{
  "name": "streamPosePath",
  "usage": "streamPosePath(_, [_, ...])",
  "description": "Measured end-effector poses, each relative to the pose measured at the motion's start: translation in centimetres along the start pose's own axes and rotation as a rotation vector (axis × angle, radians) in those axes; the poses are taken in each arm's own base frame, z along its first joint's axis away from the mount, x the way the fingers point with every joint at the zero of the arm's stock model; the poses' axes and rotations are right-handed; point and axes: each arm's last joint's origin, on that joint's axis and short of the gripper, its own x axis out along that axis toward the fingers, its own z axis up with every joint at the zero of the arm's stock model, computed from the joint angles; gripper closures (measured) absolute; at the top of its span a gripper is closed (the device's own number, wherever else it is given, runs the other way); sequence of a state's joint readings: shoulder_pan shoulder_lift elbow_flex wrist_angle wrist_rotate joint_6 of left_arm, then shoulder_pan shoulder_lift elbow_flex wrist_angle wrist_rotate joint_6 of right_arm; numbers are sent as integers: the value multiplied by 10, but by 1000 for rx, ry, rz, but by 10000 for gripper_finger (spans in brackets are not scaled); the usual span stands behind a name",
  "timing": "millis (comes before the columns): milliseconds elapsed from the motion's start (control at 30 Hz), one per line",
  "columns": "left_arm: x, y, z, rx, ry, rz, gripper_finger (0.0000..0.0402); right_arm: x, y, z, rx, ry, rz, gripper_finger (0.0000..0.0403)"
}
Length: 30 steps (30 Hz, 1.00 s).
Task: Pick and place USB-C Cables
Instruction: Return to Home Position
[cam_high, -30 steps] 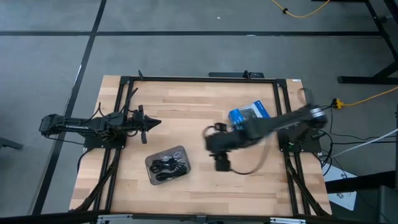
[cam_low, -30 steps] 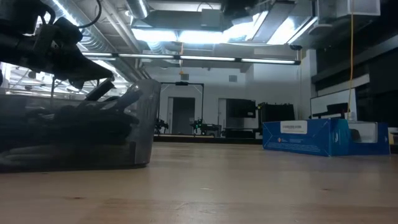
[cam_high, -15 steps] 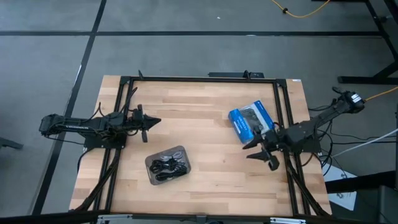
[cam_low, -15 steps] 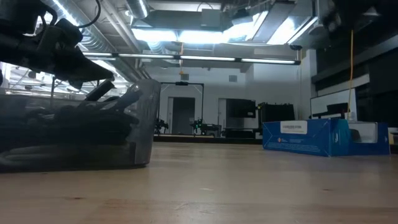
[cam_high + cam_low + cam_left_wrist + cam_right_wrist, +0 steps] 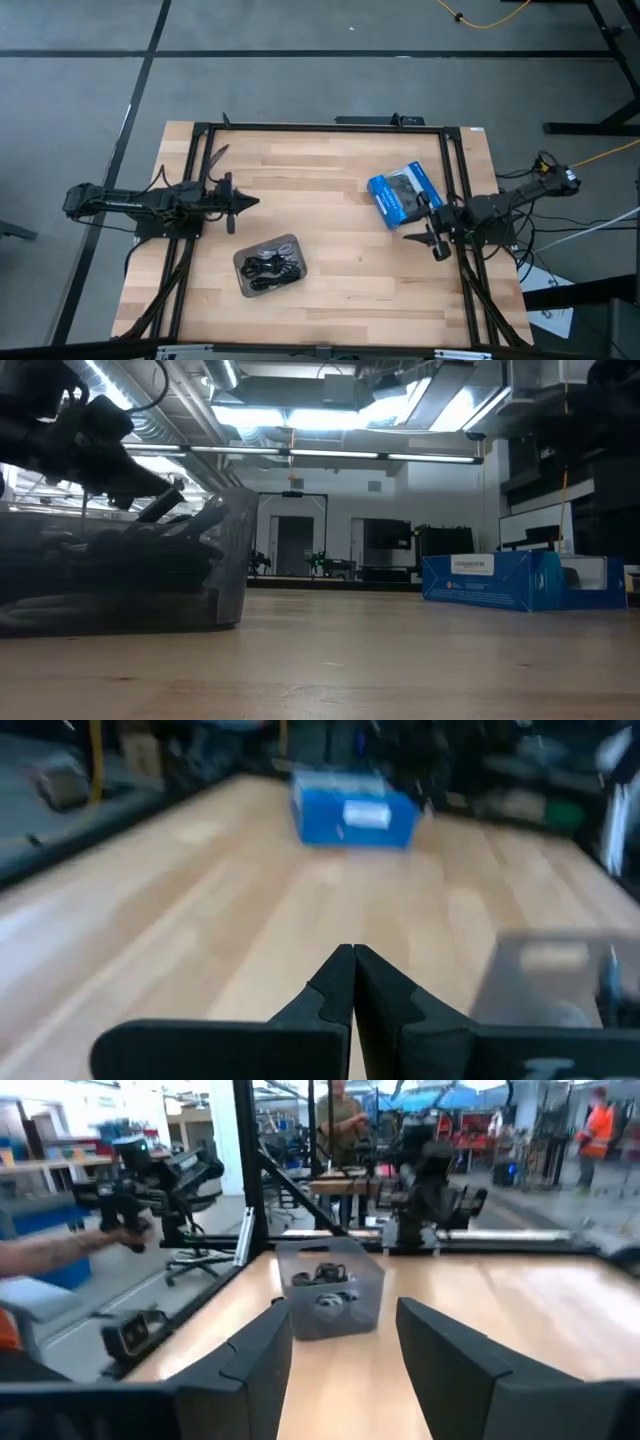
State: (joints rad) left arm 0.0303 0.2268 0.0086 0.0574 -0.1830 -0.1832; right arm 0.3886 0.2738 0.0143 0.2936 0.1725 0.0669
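The grey tray (image 5: 270, 265) stands on the table near its front, left of centre. A bundle of black USB-C cables (image 5: 272, 266) lies inside it and also shows in the right wrist view (image 5: 325, 1276). My left gripper (image 5: 243, 203) is shut and empty, well above the table's left part, behind the tray. My right gripper (image 5: 425, 235) is open and empty near the table's right edge, pointing toward the tray (image 5: 330, 1292).
A blue plastic packet (image 5: 402, 193) lies on the table right of centre, just behind my right gripper; it also shows in the low view (image 5: 520, 582) and the left wrist view (image 5: 355, 810). Bare wood lies between tray and packet. People show in the room beyond the table.
My right gripper has drawn back from the middle of the table, close to the tray, toward the table's right edge, and now rests beside the blue packet. The tray and its cables have stayed where they were.
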Motion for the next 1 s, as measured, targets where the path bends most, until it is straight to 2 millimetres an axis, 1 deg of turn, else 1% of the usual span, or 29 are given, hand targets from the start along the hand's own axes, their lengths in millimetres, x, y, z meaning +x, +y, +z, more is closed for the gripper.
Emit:
streamPosePath(67, [0, -1, -2, 2, 31, -29, 401, -1, -2, 0, -48, 3, 4, 218])
streamPosePath(200, [0, -2, -3, 12, 44, -81, 401, -2, -3, -2, -78, 27, -2, 218])
streamPosePath(300, [0, -2, -3, 9, 47, -75, 401, -1, -3, -2, -77, 26, -2, 218])
streamPosePath(400, [0, -2, -3, -35, 48, -71, 401, -1, -3, -2, -77, 26, -1, 218])
streamPosePath(1000, [0, -2, -3, -38, 48, -69, 401, -1, -3, -2, -77, 25, -1, 218])
